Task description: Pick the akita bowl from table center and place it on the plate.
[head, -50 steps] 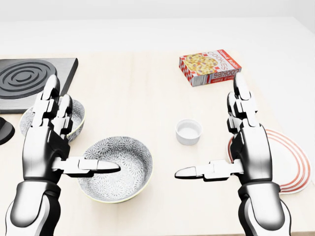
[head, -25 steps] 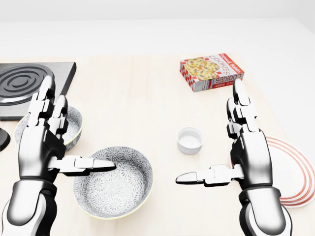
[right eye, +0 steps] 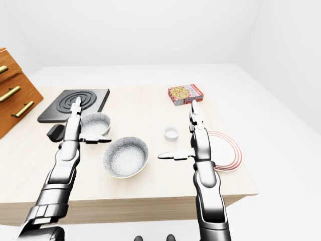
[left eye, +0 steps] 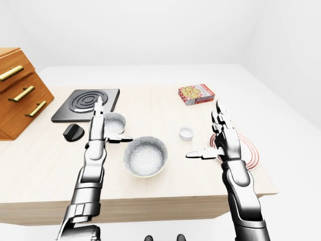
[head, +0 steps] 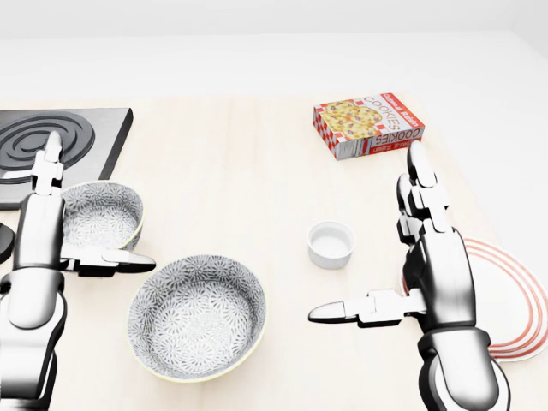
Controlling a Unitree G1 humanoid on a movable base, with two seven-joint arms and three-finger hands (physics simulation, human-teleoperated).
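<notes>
though near akita bowl (head: 197, 315), left hand (head: 40, 244), right hand (head: 441, 274) empty

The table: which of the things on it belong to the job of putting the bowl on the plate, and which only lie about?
Job: large patterned bowl, red-ringed plate, left hand and right hand, both open.
Lying about: smaller patterned bowl, white cup, cookie box, black burner, black knob.

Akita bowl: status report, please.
Left robot hand and right robot hand open, empty. Akita bowl on table, untouched. Small white cup near path to plate.
</notes>
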